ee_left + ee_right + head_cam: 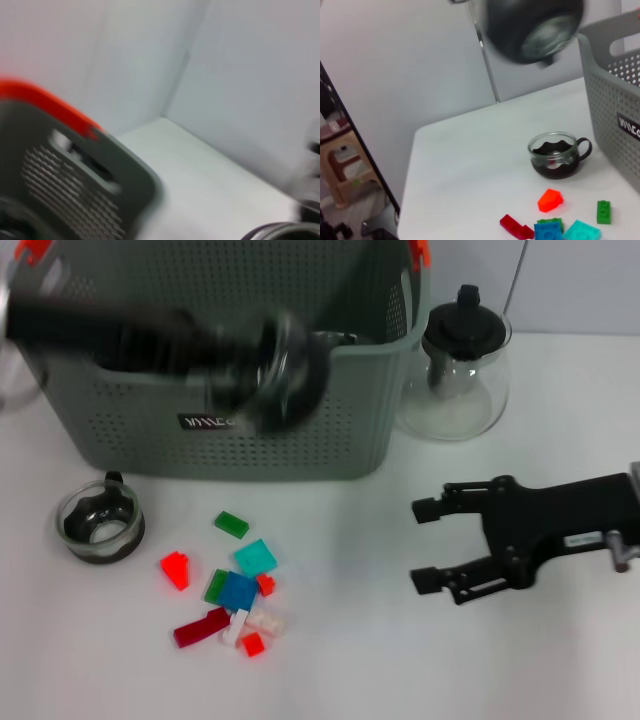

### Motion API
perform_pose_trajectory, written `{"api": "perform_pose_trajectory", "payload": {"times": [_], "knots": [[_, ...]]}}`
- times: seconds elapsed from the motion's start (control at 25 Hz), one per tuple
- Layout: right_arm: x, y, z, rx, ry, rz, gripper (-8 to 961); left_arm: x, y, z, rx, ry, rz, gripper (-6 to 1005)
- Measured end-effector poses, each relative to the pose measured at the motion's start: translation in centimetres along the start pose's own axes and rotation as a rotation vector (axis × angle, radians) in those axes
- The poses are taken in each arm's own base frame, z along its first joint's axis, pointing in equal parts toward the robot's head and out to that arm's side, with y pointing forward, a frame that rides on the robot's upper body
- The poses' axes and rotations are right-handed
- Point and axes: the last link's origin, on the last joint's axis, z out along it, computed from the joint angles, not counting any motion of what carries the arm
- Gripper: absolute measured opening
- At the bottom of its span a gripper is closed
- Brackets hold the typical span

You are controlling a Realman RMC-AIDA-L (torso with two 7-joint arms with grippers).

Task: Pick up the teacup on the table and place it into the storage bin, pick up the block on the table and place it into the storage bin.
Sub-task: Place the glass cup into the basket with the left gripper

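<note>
Left pincer (285, 370) blurred above storage bin (300, 440) rim, perhaps gripping teacup (535, 30), right pincer (428, 545) agape, empty.

Even, diffuse lighting is seen across the white desk (360, 660), which is rendered bright with only faint, soft shadows under the small blocks (232, 592) and the teacup (98, 524). Heavy motion blur is shown on the left arm (150, 340) crossing the storage bin (330, 430) in the head view. The left wrist view is smeared throughout, so that the bin wall (75, 170) and its orange clip (45, 102) are softly blurred but still recognizable. In the right wrist view the near dark rounded object (532, 27) is blurred, while the desk items are kept reasonably sharp. Mild reflections are carried by the glass teapot (458, 365).
</note>
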Motion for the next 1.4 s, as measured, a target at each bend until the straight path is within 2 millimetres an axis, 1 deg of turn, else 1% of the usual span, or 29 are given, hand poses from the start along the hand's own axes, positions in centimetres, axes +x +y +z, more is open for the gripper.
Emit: {"api": "perform_pose_trajectory", "payload": {"times": [0.08, 0.12, 0.24, 0.32, 0.44, 0.6, 0.68, 0.72, 0.76, 1.04, 1.2, 1.4], "knots": [[0.1, 0.2, -0.9, -0.007, -0.008, 0.031, 947, 2.3, -1.2, 0.4, 0.09, 0.003, 0.019, 53], [0.0, 0.2, -1.4, -0.008, -0.016, 0.046, 947, 3.1, -1.6, 0.6, 0.124, 0.002, 0.025, 53], [0.1, 0.2, -2.5, 0.002, -0.035, 0.088, 946, 5.7, -3.6, 1.6, 0.261, -0.009, 0.031, 52], [0.2, 0.1, -3.1, 0.011, -0.038, 0.116, 946, 6.9, -5.0, 2.6, 0.314, -0.014, 0.025, 52], [0.3, 0.0, -3.6, 0.022, -0.036, 0.149, 946, 7.7, -7.0, 4.0, 0.387, -0.03, 0.015, 52], [0.5, -0.1, -3.9, 0.044, -0.049, 0.164, 945, 7.6, -9.6, 6.5, 0.492, -0.102, 0.003, 52], [0.6, -0.1, -4.1, 0.049, -0.054, 0.169, 945, 7.2, -10.7, 7.3, 0.548, -0.131, -0.002, 52], [0.6, -0.1, -4.1, 0.05, -0.056, 0.171, 945, 7.2, -10.7, 7.3, 0.548, -0.131, -0.002, 52], [0.6, -0.1, -4.1, 0.051, -0.057, 0.173, 945, 6.7, -11.8, 8.0, 0.607, -0.16, -0.005, 52], [0.7, -0.2, -4.0, 0.055, -0.063, 0.178, 944, 5.6, -12.6, 9.4, 0.658, -0.185, 0.005, 51], [0.7, -0.3, -3.8, 0.06, -0.066, 0.18, 944, 5.1, -12.3, 10.6, 0.659, -0.204, 0.036, 52], [0.7, -0.3, -3.8, 0.061, -0.067, 0.18, 945, 4.8, -11.9, 11.3, 0.656, -0.219, 0.063, 55]]}}
